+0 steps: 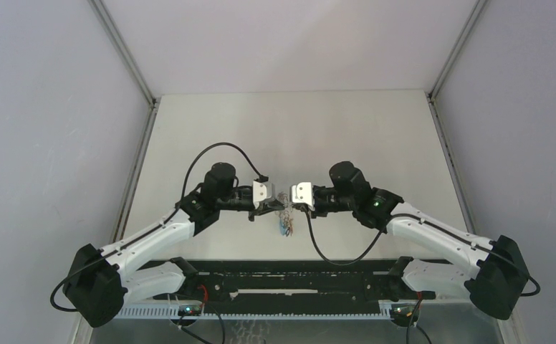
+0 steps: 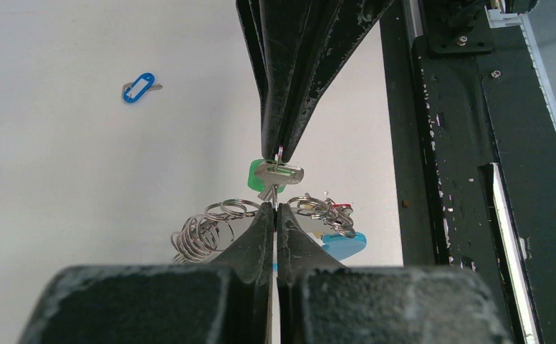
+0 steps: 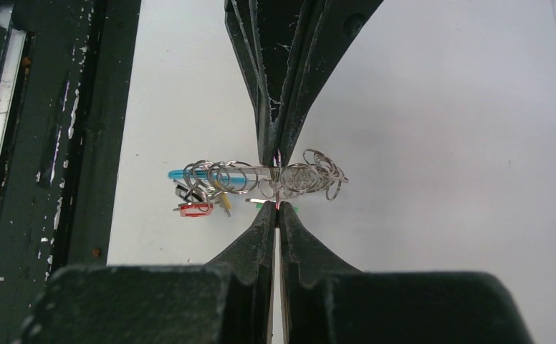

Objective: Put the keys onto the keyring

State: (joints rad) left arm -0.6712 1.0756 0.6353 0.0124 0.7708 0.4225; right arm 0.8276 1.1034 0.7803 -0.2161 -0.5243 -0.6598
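Keyring (image 3: 239, 172), green key (image 2: 271, 174) gripped over white table (image 1: 296, 129); grey walls (image 1: 46, 107).

Over the middle of the table (image 1: 296, 129), the left gripper (image 1: 275, 205) and right gripper (image 1: 294, 203) meet tip to tip with the keyring (image 3: 261, 175) between them, the keys (image 3: 198, 206) bunched at its side nearer the arm bases and a loose tag (image 2: 139, 87) lying well apart.

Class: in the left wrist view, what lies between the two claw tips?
Left wrist view: the green-tagged key, pinched by the right claw, hangs just above the left claw, which grips the keyring.
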